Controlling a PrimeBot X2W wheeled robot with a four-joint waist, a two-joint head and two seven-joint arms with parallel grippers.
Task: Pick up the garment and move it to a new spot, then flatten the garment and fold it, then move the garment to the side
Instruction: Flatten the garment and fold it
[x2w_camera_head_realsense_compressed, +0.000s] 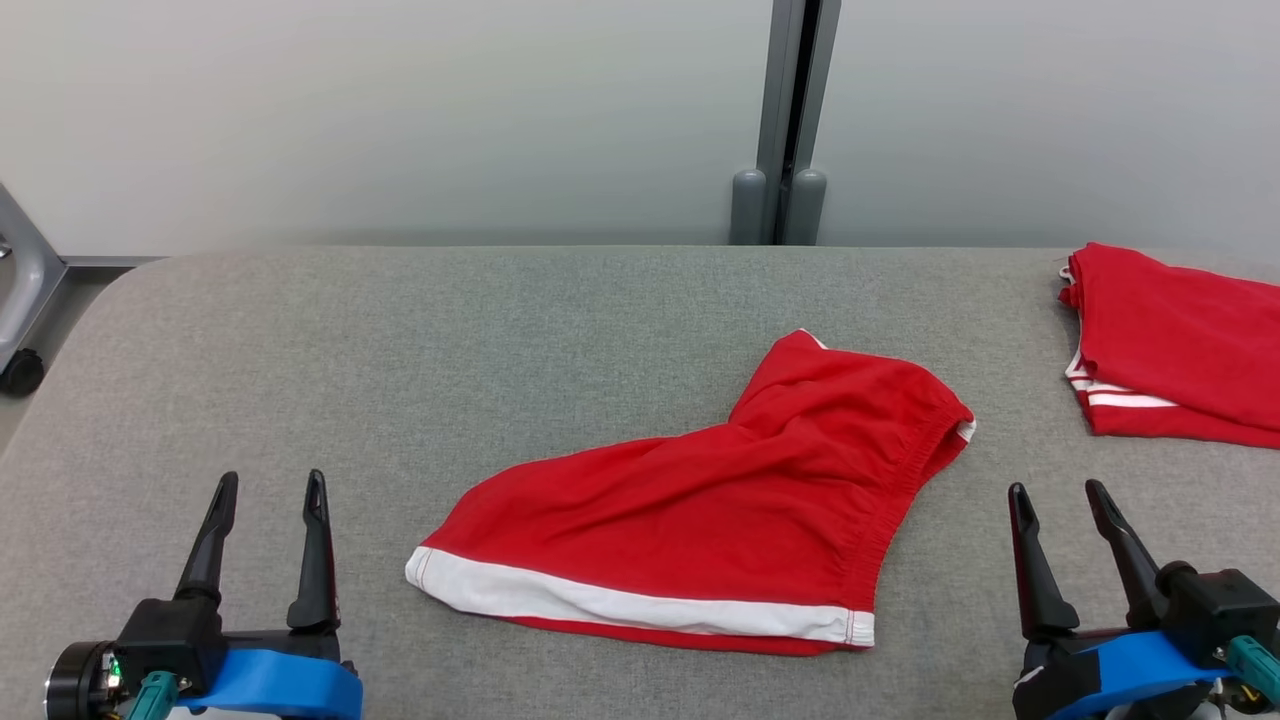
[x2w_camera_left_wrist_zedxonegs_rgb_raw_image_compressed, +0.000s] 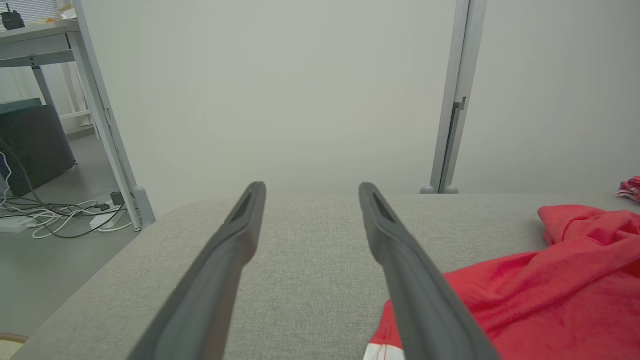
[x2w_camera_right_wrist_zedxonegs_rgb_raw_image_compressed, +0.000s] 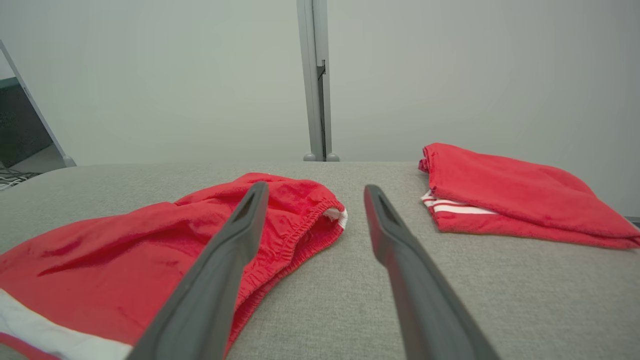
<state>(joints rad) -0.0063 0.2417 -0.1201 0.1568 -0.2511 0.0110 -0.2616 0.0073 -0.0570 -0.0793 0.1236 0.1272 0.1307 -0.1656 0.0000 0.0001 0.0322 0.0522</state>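
The garment (x2w_camera_head_realsense_compressed: 700, 505) is a pair of red shorts with a white side stripe, lying loosely spread and rumpled in the middle of the grey padded table (x2w_camera_head_realsense_compressed: 400, 340). Its elastic waistband faces right. It also lies at the right of the left wrist view as red cloth (x2w_camera_left_wrist_zedxonegs_rgb_raw_image_compressed: 540, 295) and at the left of the right wrist view (x2w_camera_right_wrist_zedxonegs_rgb_raw_image_compressed: 125, 250). My left gripper (x2w_camera_head_realsense_compressed: 270, 485) is open at the lower left, apart from the garment's hem. My right gripper (x2w_camera_head_realsense_compressed: 1055, 495) is open at the lower right, just right of the waistband. Neither holds anything.
A second red garment with white stripes (x2w_camera_head_realsense_compressed: 1170, 345) lies folded at the table's far right edge (x2w_camera_right_wrist_zedxonegs_rgb_raw_image_compressed: 510, 195). A pale wall with a grey post (x2w_camera_head_realsense_compressed: 790, 120) stands behind the table. Cables (x2w_camera_left_wrist_zedxonegs_rgb_raw_image_compressed: 60, 215) and a desk lie on the floor to the left.
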